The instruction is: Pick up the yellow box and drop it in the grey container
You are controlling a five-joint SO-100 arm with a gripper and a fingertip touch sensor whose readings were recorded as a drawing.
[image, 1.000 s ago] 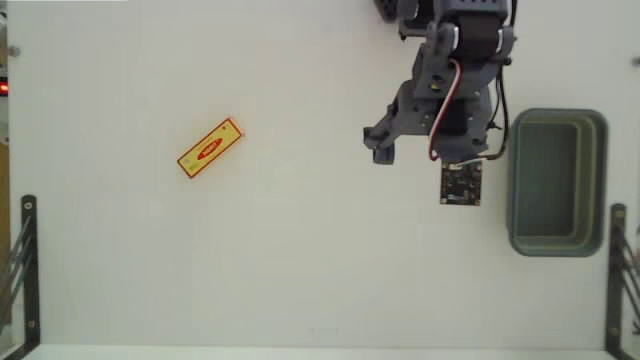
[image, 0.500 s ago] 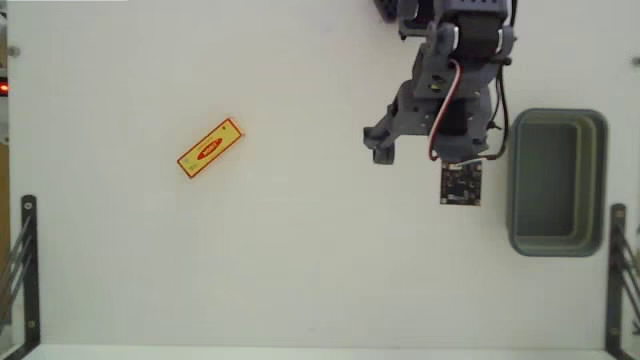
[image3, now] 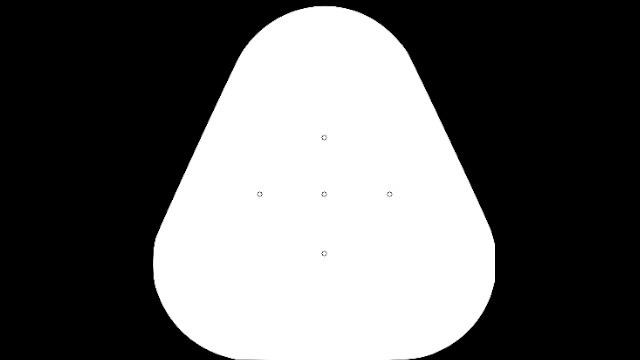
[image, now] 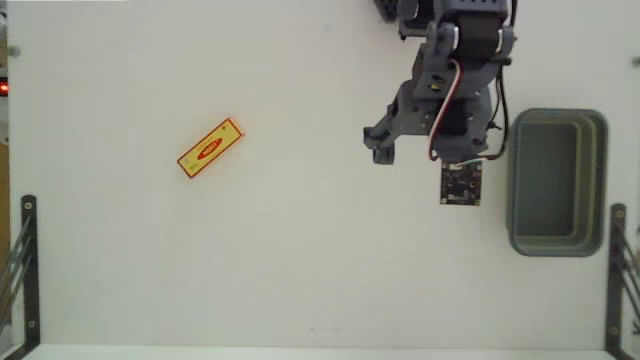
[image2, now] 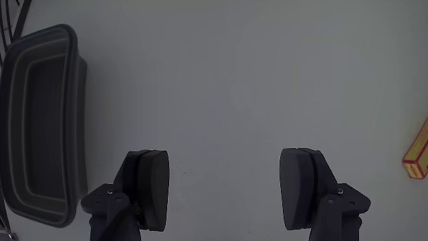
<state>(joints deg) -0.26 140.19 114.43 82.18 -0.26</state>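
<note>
No change is visible since the earlier frames: arm and objects keep their places. One yellow box [image: 210, 147] lies flat and diagonal at left on the white table [image: 300, 260] in the fixed view, well apart from the arm; one gripper [image: 383, 150] hangs at centre-right; one grey container [image: 557, 182] stands at far right. In the wrist view the fingers [image2: 150, 187] are spread wide, holding and touching nothing.
</note>
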